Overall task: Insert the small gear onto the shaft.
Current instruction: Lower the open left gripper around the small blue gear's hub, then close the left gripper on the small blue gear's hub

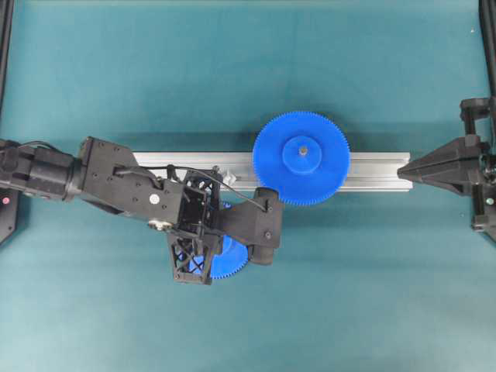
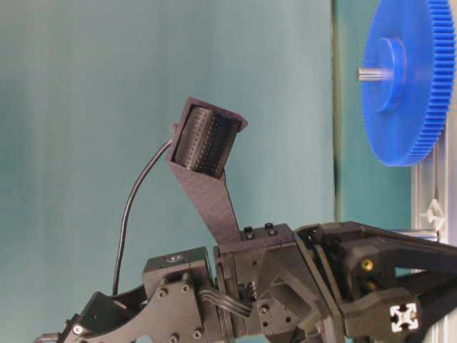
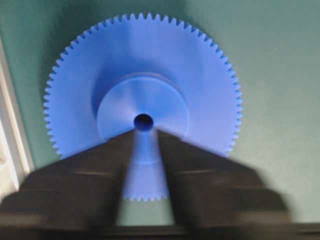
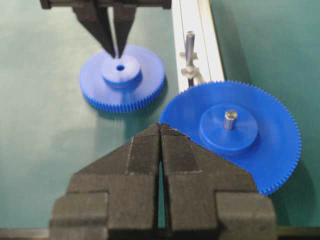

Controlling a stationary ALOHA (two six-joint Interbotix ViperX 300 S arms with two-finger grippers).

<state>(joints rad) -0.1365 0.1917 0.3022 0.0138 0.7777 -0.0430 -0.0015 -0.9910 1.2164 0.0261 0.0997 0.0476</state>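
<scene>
Teal matting covers the table, where a grooved aluminium rail carries the larger blue gear and, further along, the shaft standing bare and upright. Beside the rail, the small gear lies flat on the table, the left pincer poised over its hub with fingers slightly parted, gripping nothing. Well apart, the right pincer is clenched and empty.
</scene>
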